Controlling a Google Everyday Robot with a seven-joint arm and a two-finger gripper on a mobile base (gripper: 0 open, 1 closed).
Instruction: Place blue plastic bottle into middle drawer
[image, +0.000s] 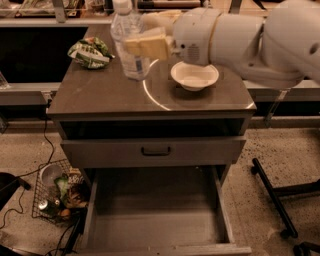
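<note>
Bottle pinched over the counter, drawer open below

The gripper (131, 44) is at the upper left of the cabinet top (105, 95), reaching in from the right on a bulky white arm (240, 37). Its tan fingers (147, 46) are closed around the blue plastic bottle (134, 66), one pad across the front of the label and the other hidden behind. The bottle stands upright in that grip, with its white cap at the very top edge of the view. Its base is over the rear left part of the brown surface, and I cannot tell whether it touches.

Just to the right of the bottle sits a white bowl (194, 76), partly under the arm. A crumpled green snack bag (90, 52) lies to the bottle's left, apart from it.

Under the top, a shut drawer front (100, 151) carries a dark bar handle (155, 150). Below it the middle drawer (155, 225) is pulled out towards the camera, its grey floor bare. A wire basket (57, 195) of odds and ends stands on the floor to the left
</note>
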